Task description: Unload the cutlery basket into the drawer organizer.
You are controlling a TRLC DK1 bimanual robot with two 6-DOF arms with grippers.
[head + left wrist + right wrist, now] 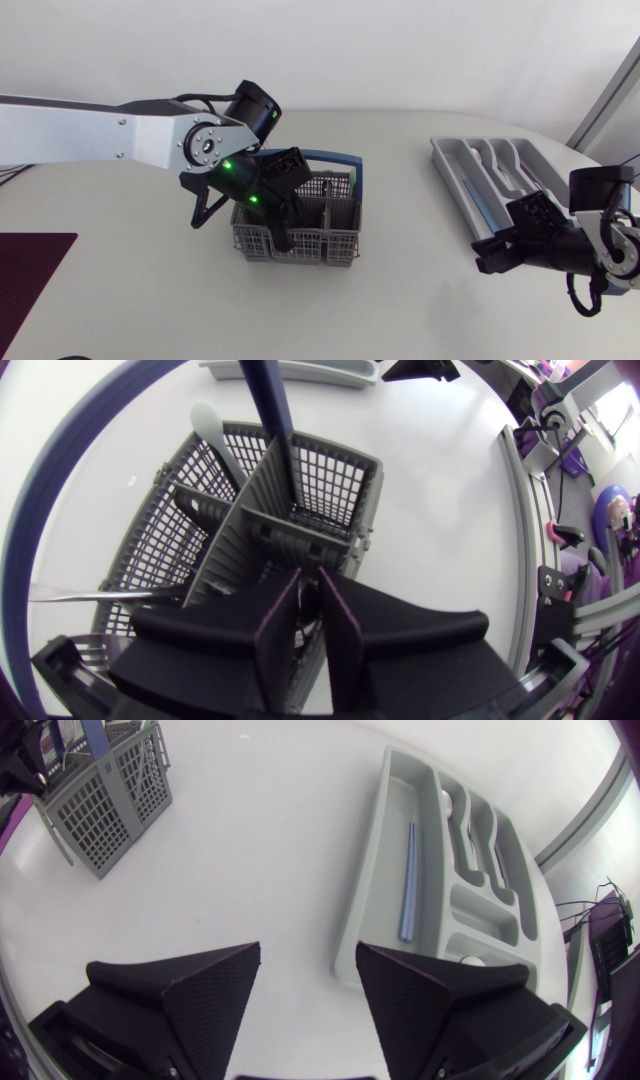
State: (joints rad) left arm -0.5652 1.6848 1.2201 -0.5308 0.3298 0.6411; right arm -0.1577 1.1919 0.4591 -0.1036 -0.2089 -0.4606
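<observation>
The grey cutlery basket [300,225] with a blue handle [345,160] stands mid-table. My left gripper [275,205] reaches down into it. In the left wrist view its fingers [345,625] stand almost together over a compartment, shut on a thin grey cutlery piece [310,618] that is mostly hidden. A white utensil [207,422] and a silvery blade [80,595] lie in the basket [330,490]. The grey drawer organizer [455,175] lies at the right. It holds blue sticks [408,880] and white cutlery [447,800]. My right gripper [500,252] is open and empty at the organizer's [365,900] near end.
A dark mat [25,275] lies at the table's left front edge. Bare tabletop [410,240] separates the basket from the organizer. The basket [110,780] shows far ahead of my right gripper [305,1010].
</observation>
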